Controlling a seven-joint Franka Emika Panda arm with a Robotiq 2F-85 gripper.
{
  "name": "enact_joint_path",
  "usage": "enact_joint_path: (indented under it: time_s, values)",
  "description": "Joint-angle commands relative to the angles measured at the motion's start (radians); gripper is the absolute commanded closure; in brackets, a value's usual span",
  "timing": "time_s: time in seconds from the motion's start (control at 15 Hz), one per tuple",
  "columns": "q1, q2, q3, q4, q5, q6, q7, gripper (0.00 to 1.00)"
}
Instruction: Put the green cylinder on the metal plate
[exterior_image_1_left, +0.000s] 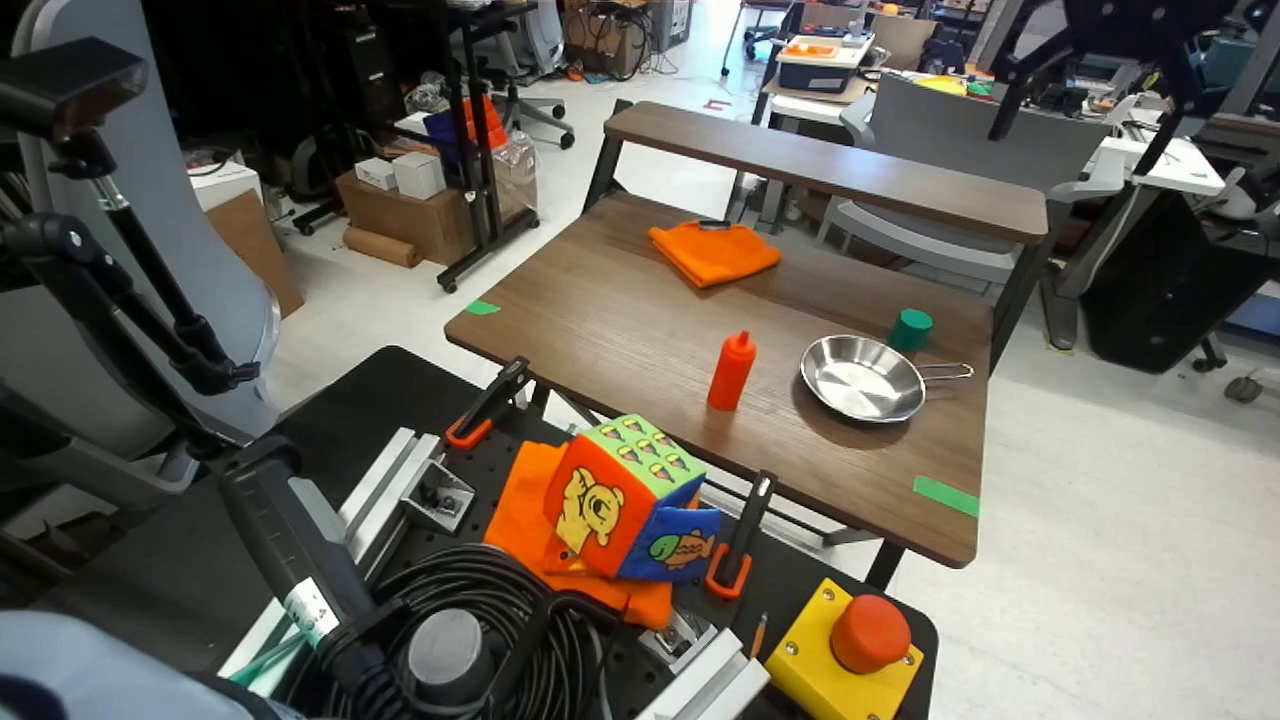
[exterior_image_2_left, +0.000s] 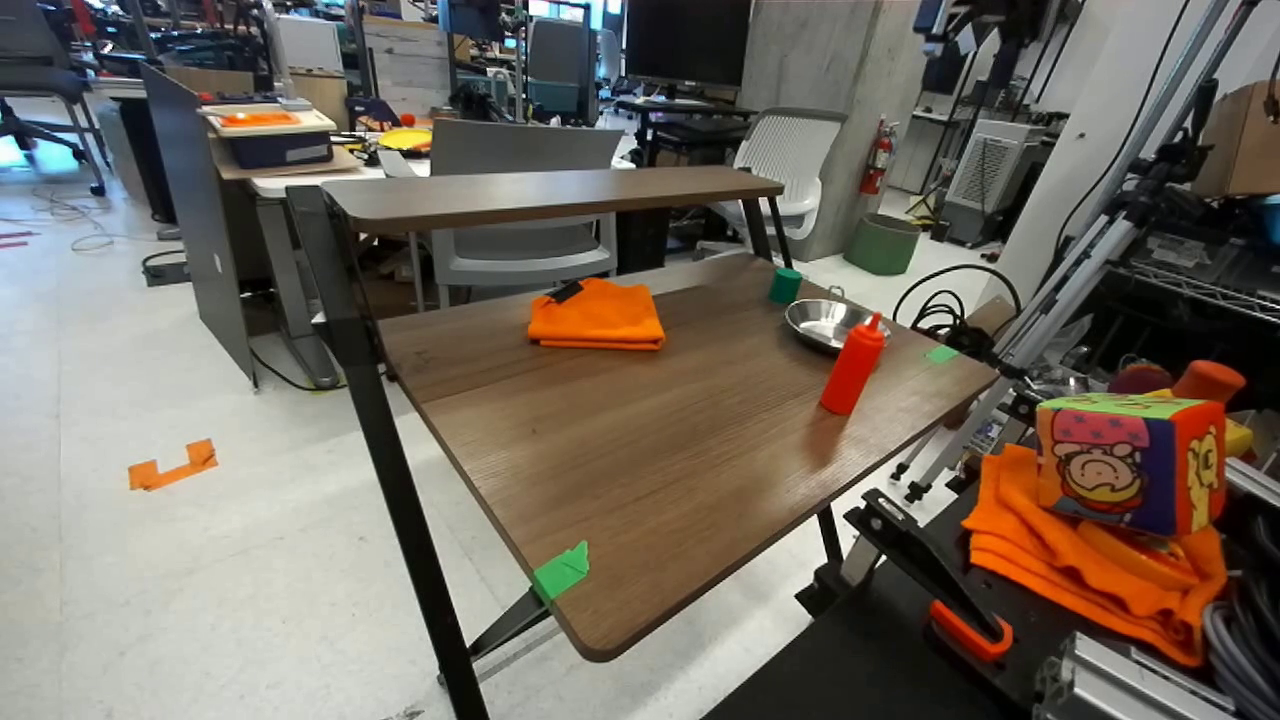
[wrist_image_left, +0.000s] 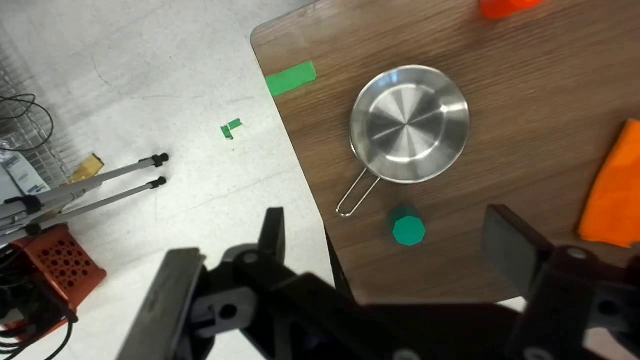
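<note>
The small green cylinder (exterior_image_1_left: 910, 331) stands upright on the brown table, just beside the metal plate; it also shows in an exterior view (exterior_image_2_left: 785, 286) and in the wrist view (wrist_image_left: 409, 231). The metal plate (exterior_image_1_left: 862, 378) is a round shiny dish with a raised rim and a wire handle, with nothing in it. It also shows in an exterior view (exterior_image_2_left: 818, 324) and in the wrist view (wrist_image_left: 410, 125). My gripper (wrist_image_left: 387, 220) is wide open and empty, high above the table. In the wrist view the cylinder appears between its fingers. The gripper also shows in an exterior view (exterior_image_1_left: 1070, 150).
A red squeeze bottle (exterior_image_1_left: 732, 372) stands near the plate. A folded orange cloth (exterior_image_1_left: 715, 252) lies farther along the table (exterior_image_1_left: 600, 290). A raised shelf (exterior_image_1_left: 820, 165) runs along one table side. Green tape (exterior_image_1_left: 946, 496) marks a corner. A soft cube (exterior_image_1_left: 630, 500) sits beside the table.
</note>
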Motion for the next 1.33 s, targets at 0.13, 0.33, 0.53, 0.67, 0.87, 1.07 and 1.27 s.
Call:
enact_joint_path:
  time_s: [0.13, 0.33, 0.53, 0.67, 0.87, 1.07, 1.27]
  values:
    - [-0.011, 0.347, 0.001, 0.358, 0.077, -0.040, 0.097, 0.00]
    - [-0.011, 0.498, -0.002, 0.515, 0.087, -0.056, 0.175, 0.00]
    - [-0.004, 0.629, -0.009, 0.661, 0.073, -0.077, 0.232, 0.00]
    - [-0.005, 0.706, -0.007, 0.755, 0.077, -0.112, 0.260, 0.00]
    - [0.004, 0.794, -0.005, 0.856, 0.077, -0.159, 0.308, 0.00]
    - [0.018, 0.866, -0.008, 0.936, 0.069, -0.182, 0.348, 0.00]
    - [0.033, 0.924, -0.012, 0.997, 0.057, -0.187, 0.372, 0.00]
